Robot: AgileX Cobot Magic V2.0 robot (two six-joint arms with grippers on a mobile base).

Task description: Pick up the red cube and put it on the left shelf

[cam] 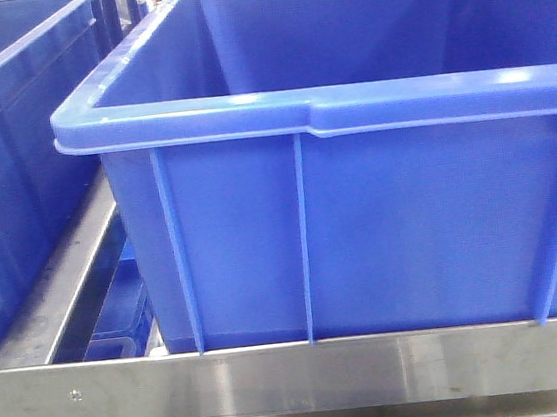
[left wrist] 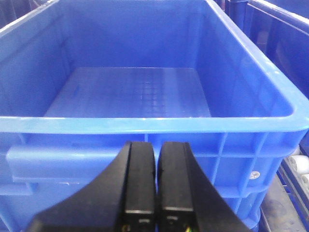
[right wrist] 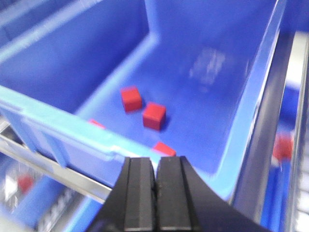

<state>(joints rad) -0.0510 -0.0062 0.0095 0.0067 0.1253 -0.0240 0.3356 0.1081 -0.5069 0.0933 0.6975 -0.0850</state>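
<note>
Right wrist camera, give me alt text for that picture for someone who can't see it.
The right gripper, its black fingers closed together and holding nothing, hangs over the near rim of a blue crate. On the crate floor lie two red cubes, with two more red pieces partly hidden by the rim. The image is blurred.

Four red cubes in one blue crate.
</note>
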